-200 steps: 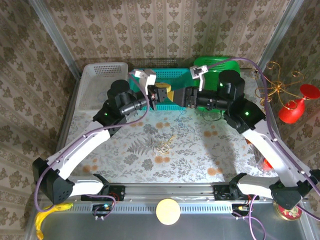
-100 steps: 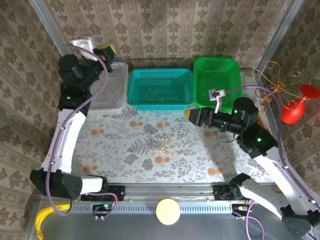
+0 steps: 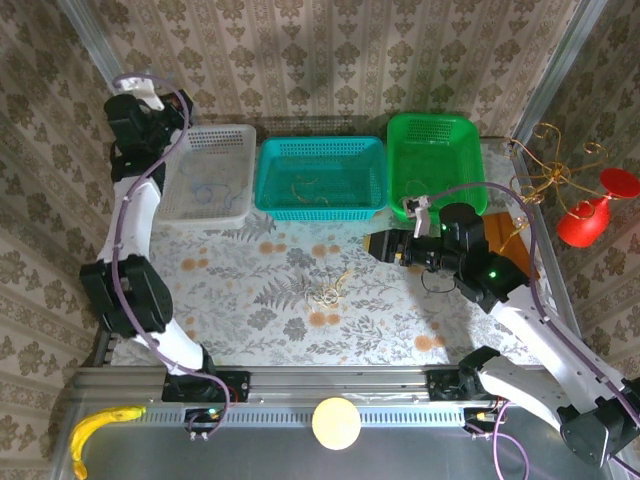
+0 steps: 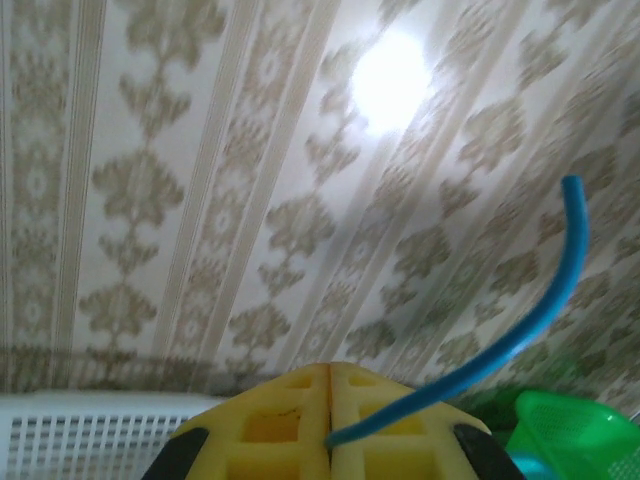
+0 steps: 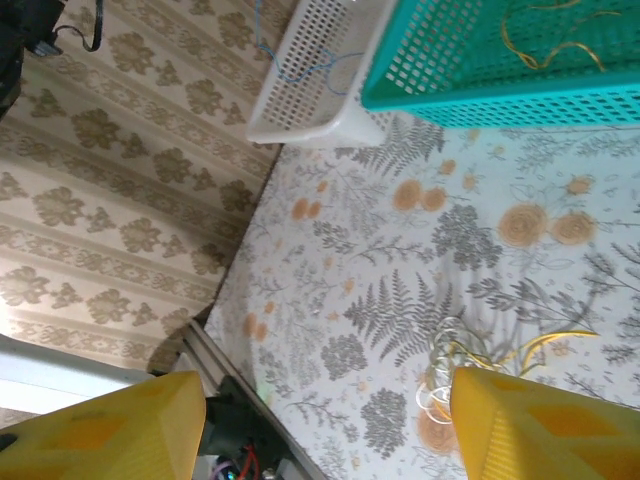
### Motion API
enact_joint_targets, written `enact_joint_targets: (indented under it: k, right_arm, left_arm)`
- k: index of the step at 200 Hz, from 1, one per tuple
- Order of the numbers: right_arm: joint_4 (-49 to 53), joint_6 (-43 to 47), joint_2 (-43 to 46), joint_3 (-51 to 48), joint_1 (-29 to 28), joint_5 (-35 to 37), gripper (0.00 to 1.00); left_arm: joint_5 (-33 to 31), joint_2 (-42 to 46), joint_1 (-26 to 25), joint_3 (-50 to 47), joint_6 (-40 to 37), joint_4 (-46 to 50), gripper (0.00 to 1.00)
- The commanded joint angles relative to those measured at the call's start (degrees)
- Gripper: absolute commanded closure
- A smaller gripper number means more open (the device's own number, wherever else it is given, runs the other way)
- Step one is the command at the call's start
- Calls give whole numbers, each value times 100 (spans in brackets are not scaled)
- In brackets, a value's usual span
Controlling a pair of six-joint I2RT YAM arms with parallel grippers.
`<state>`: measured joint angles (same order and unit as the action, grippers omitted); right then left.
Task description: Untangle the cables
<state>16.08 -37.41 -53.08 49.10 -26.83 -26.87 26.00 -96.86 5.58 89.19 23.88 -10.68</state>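
A small clump of cables (image 3: 328, 288), pale loops with a yellow-gold strand, lies on the floral table top (image 3: 250, 320); in the right wrist view the clump (image 5: 455, 365) sits just inside my right finger. My right gripper (image 3: 383, 245) hovers to the clump's right, open and holding nothing (image 5: 325, 390). My left gripper (image 3: 165, 112) is raised at the far left by the back wall. Its yellow jaws (image 4: 330, 368) are shut on a blue cable (image 4: 520, 335) that curves up to the right. A thin blue cable (image 5: 300, 65) lies in the white basket; gold cables (image 3: 305, 185) lie in the teal one.
Three baskets line the back: white (image 3: 210, 135), teal (image 3: 320, 208), green (image 3: 432, 125). A gold curly wire stand (image 3: 545, 170) with a red piece (image 3: 590, 215) stands at the right edge. On the front rail lie a round yellow ball (image 3: 336, 423) and a yellow object (image 3: 100, 425).
My left arm swung from the teal basket up to the far left corner, still shut. My right gripper drew back from the teal basket to the right, lowered toward the table and opened wider.
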Motion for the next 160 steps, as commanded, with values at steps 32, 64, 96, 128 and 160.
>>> enact_joint_targets:
  k: [32, 64, 96, 128, 160]
  right_arm:
    - [273, 316, -209, -198, 2, 615, 34]
    - [252, 300, -242, -277, -3, 653, 35]
    - [200, 228, -155, -408, -7, 700, 35]
    - [148, 252, -217, -538, -7, 756, 36]
    - [-28, 300, -511, -642, -7, 870, 37]
  left_arm:
    - [437, -688, 56, -593, -120, -80, 89]
    - [476, -432, -41, -676, -241, 310, 21]
    - [514, 139, -191, -591, -356, 930, 0]
    - [434, 893, -428, -1017, -246, 1190, 0]
    - [278, 1608, -929, -1594, -209, 1559, 0]
